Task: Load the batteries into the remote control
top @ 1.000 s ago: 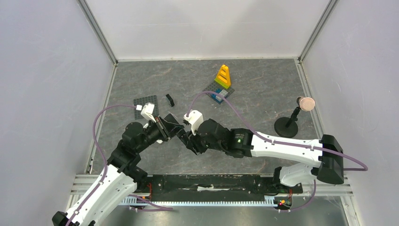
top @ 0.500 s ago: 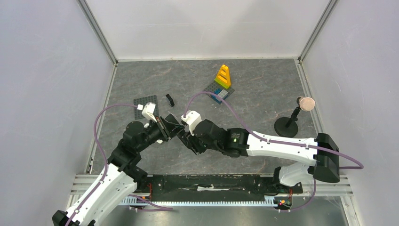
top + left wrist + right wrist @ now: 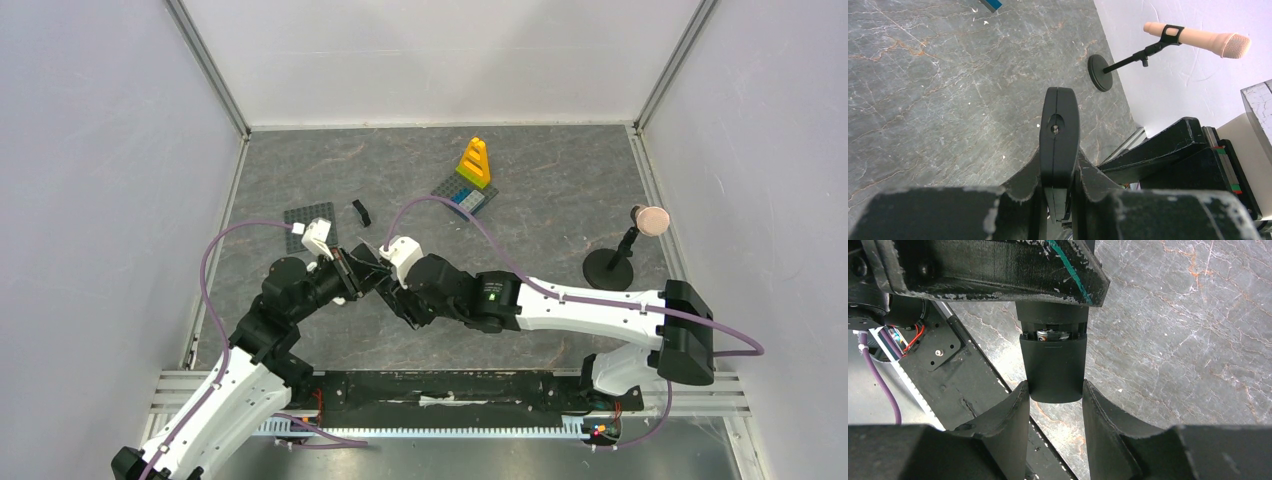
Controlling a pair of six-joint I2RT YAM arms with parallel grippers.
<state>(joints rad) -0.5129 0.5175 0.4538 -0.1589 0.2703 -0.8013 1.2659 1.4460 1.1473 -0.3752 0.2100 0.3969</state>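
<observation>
Both grippers hold the remote control point(image 3: 1054, 371), a slim black bar, in the air over the table's near middle. My left gripper point(image 3: 1060, 176) is shut on one end, and the remote point(image 3: 1059, 130) stands edge-on between its fingers. My right gripper point(image 3: 1054, 391) is shut on the other end, its fingertips pressed to the remote's two sides. In the right wrist view, the shiny end of one of the batteries point(image 3: 1053, 334) shows in a gap across the remote's body. From above, the left gripper point(image 3: 370, 273) and right gripper point(image 3: 393, 287) meet nose to nose and hide the remote.
A toy microphone on a round black stand point(image 3: 624, 252) is at the right. A yellow brick pyramid on a studded plate point(image 3: 473, 166) is at the back. A grey studded plate point(image 3: 309, 219) and a small black piece point(image 3: 361, 212) lie just behind the left gripper.
The right arm has shifted a little to the left, toward the left gripper. Both grips on the remote are unchanged.
</observation>
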